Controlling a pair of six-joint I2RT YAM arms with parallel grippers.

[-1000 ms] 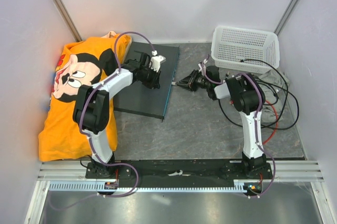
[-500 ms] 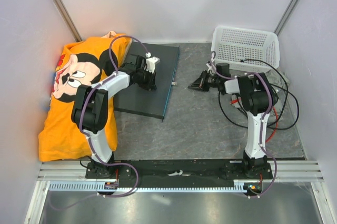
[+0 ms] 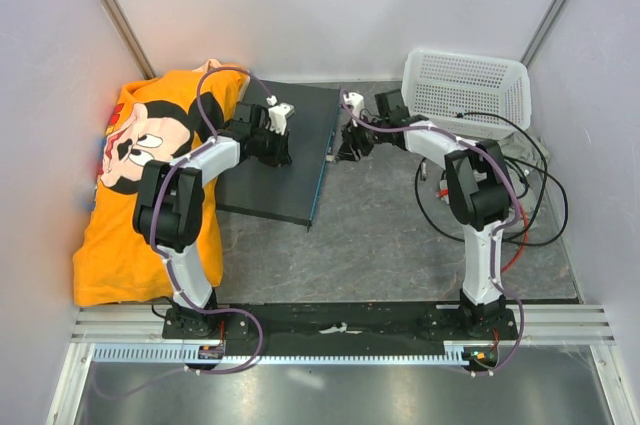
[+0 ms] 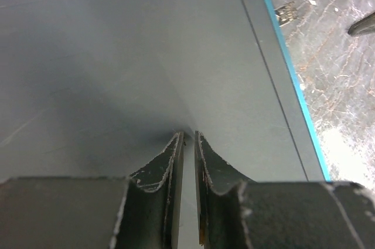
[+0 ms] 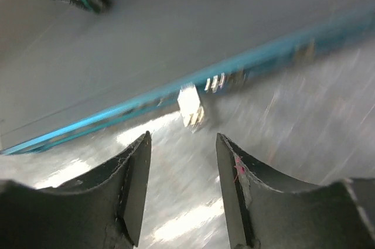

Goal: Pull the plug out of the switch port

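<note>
In the right wrist view the right gripper (image 5: 183, 136) is nearest, its two fingers spread wide with nothing between them; the plug (image 5: 190, 106) sits just past the tips at about 12 o'clock, a small pale connector jutting from the teal front face of the switch (image 5: 111, 119); the gap is roughly lined up on it but not yet around it. The step in hand, I judge, is the final approach and grasp. Done well, the fingers go straight forward until the pads bracket the plug's body; they close squarely on the body rather than its tip; they press any latch tab before drawing back along the socket's axis, never sideways. Whether a latch is there I cannot tell, as the view is blurred.

Farther on, the left gripper (image 4: 188, 139) is all but closed, only a slit between its fingers, holding nothing, its tips seemingly touching the switch's dark top; that looks like bracing, and it should bear down firmly so the box does not slide with the pull. In the top view the switch (image 3: 270, 185) lies at about 11 o'clock from the centre; the white basket (image 3: 465, 90) stands beyond at 2 o'clock, well apart.
</note>
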